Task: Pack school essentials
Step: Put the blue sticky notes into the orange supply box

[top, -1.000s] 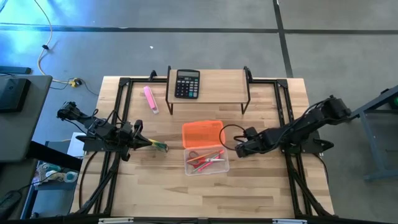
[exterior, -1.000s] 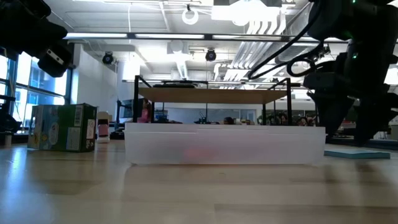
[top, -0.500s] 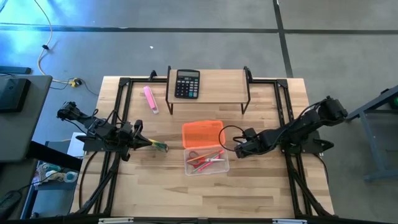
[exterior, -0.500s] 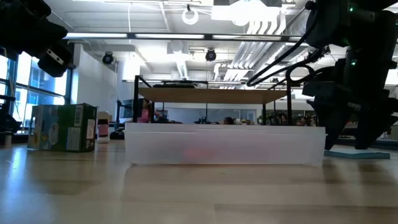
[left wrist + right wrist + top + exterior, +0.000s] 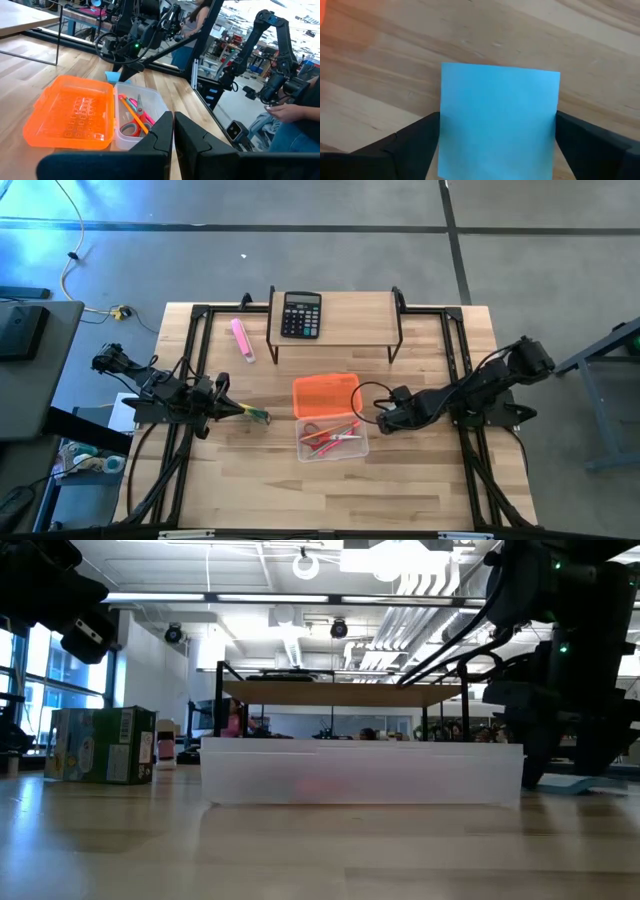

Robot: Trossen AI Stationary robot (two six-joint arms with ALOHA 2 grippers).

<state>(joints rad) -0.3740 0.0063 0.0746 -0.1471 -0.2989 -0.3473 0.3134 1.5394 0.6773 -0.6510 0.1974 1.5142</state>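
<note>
The clear case (image 5: 333, 437) sits mid-table with its orange lid (image 5: 325, 394) laid open toward the far edge. Its tray (image 5: 137, 112) holds red-handled scissors, pens and pencils. The light-blue notepad (image 5: 497, 115) lies flat on the table to the right of the case, also seen as the blue notepad (image 5: 114, 76) in the left wrist view. My right gripper (image 5: 497, 117) hangs open over it, pointing down, one finger along each of two opposite edges. My left gripper (image 5: 173, 131) is shut near the table's left side. A green box stands on the table below its fingertips. My right gripper has its fingers (image 5: 415, 140) standing along two opposite edges of the notepad; I cannot tell whether they touch it. My left gripper is above the green box and does not touch it.
A black calculator (image 5: 301, 314) rests on a wooden riser at the far edge, and a pink marker (image 5: 241, 338) lies left of it. The green box (image 5: 100, 745) stands on the table in the low view. A person's hand (image 5: 280, 112) shows beyond the table.
My right gripper has come down toward the notepad, staying open. Everything else has kept still.
</note>
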